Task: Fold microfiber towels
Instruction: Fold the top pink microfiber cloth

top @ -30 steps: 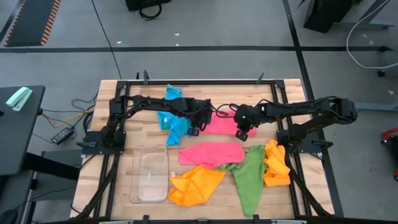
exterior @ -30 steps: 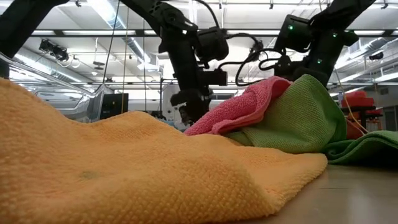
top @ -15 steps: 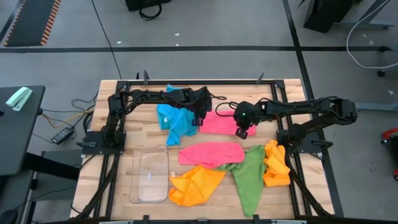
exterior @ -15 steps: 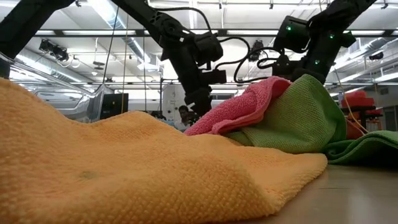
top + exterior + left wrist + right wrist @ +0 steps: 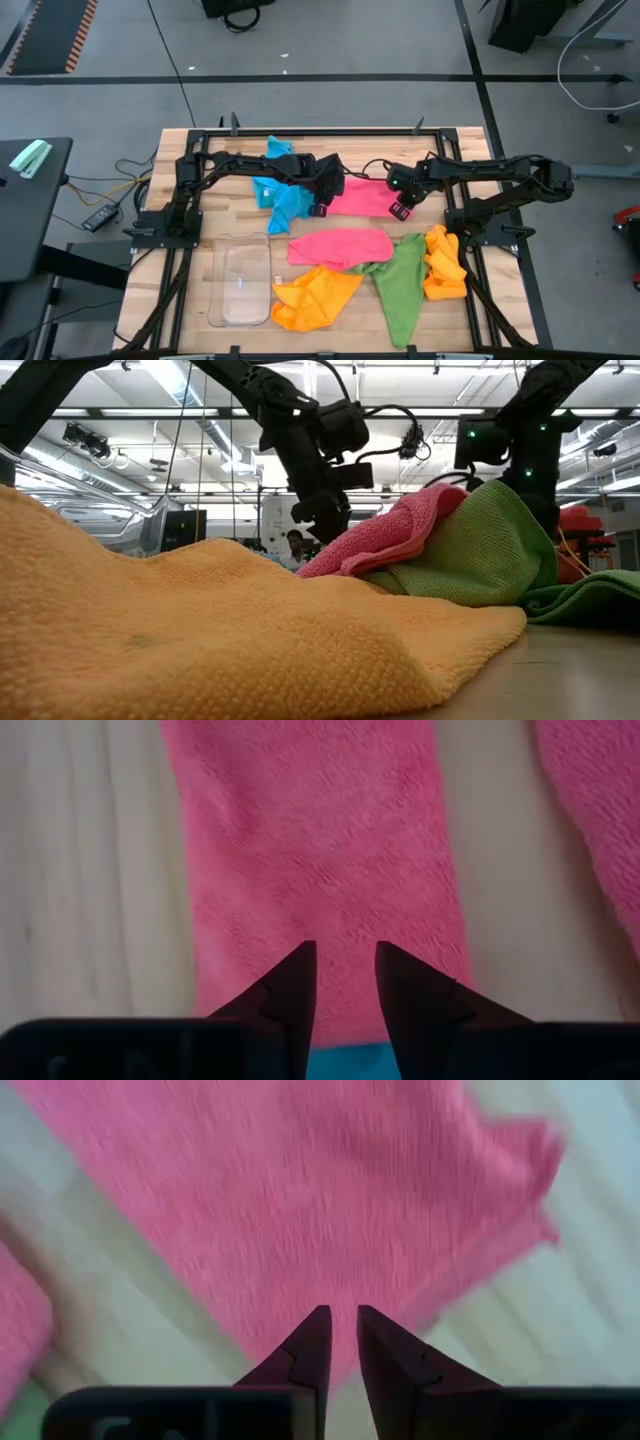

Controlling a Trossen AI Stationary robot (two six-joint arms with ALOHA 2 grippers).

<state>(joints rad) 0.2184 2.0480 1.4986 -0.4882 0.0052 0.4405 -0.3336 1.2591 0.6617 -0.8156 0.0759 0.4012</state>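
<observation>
A pink microfiber towel [image 5: 360, 197] lies flat at the table's far middle between my two grippers. My left gripper [image 5: 322, 207] stands over its left end [image 5: 320, 850], beside a crumpled sky-blue towel [image 5: 283, 200], with its fingertips apart. My right gripper [image 5: 402, 209] points down over the towel's right edge [image 5: 300, 1200], its fingertips a narrow gap apart. A second pink towel [image 5: 340, 245], two orange ones [image 5: 310, 298] [image 5: 445, 262] and a green one [image 5: 400, 285] lie nearer the front. My left gripper [image 5: 342, 955] has the pink towel showing between its fingertips; I cannot tell whether they touch it. My right gripper [image 5: 342, 1320] stands over the towel close to its edge; whether its fingertips touch the cloth I cannot tell.
A clear plastic tray [image 5: 243, 285] lies at the front left. The orange towel [image 5: 200, 630] fills the front of the low view and hides the table top behind it. Bare wood shows at the table's left side [image 5: 215, 215].
My right gripper has moved toward the table's right edge, along the far pink towel to its right end, and has turned at the wrist. My left gripper swung a little toward the far edge and came back over the towel's left end.
</observation>
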